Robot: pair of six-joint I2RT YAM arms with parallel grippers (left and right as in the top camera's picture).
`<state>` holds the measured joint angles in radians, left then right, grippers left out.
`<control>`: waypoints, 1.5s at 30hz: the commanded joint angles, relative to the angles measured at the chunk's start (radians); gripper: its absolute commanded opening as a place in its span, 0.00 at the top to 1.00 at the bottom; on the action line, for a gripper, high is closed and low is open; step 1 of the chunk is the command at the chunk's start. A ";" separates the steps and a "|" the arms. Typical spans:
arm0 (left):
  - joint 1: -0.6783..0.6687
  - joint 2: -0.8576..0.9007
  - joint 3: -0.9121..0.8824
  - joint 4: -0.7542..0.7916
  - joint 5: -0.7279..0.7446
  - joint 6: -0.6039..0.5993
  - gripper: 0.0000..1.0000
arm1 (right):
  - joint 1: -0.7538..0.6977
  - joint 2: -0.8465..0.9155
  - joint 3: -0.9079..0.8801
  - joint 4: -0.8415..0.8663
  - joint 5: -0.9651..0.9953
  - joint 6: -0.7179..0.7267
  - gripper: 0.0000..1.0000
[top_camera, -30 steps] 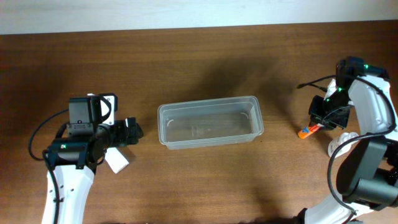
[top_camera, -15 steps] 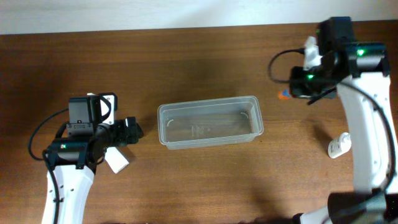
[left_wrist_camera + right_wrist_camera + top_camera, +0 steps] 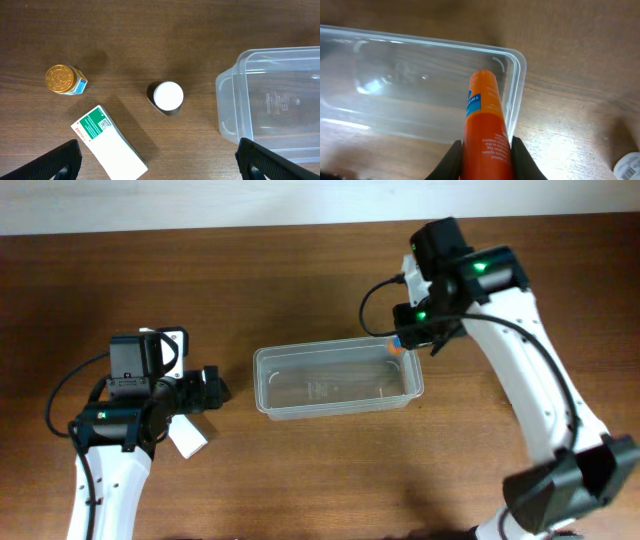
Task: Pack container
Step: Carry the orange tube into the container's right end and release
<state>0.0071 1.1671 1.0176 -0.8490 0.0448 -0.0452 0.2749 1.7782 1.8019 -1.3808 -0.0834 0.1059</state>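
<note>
The clear plastic container (image 3: 337, 377) lies empty at the table's middle; it also shows in the left wrist view (image 3: 280, 105) and the right wrist view (image 3: 415, 90). My right gripper (image 3: 405, 340) is shut on an orange tube (image 3: 485, 125) and holds it above the container's right end; the tube's tip (image 3: 396, 346) shows over the rim. My left gripper (image 3: 205, 390) is open and empty, left of the container, with its fingers at the bottom corners of the left wrist view (image 3: 157, 160).
Left of the container lie a white box with a green label (image 3: 107, 145), a small white-capped bottle (image 3: 168, 96) and a gold-lidded jar (image 3: 65, 80). A small white bottle (image 3: 627, 165) lies right of the container.
My right arm has carried the orange tube from the table's right side leftwards to above the container's right end. The left arm has not moved.
</note>
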 commanded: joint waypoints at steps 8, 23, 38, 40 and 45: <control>-0.004 0.000 0.022 0.003 -0.011 0.013 0.01 | -0.001 0.066 -0.167 0.164 0.016 -0.001 0.83; -0.004 0.000 0.022 0.003 -0.011 0.013 0.01 | -0.001 0.080 -0.292 0.298 0.099 -0.001 0.82; -0.004 0.000 0.022 -0.001 -0.011 0.013 0.00 | -0.001 0.103 -0.294 0.314 0.095 -0.001 0.76; -0.004 0.000 0.022 -0.001 -0.011 0.013 0.01 | -0.001 0.132 -0.294 0.314 0.095 -0.001 0.77; -0.004 0.000 0.022 -0.001 -0.011 0.013 0.01 | 0.000 0.151 -0.294 0.323 0.095 -0.001 0.76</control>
<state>0.0071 1.1671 1.0176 -0.8490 0.0448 -0.0452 0.2749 1.9038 1.5181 -1.0626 -0.0044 0.1040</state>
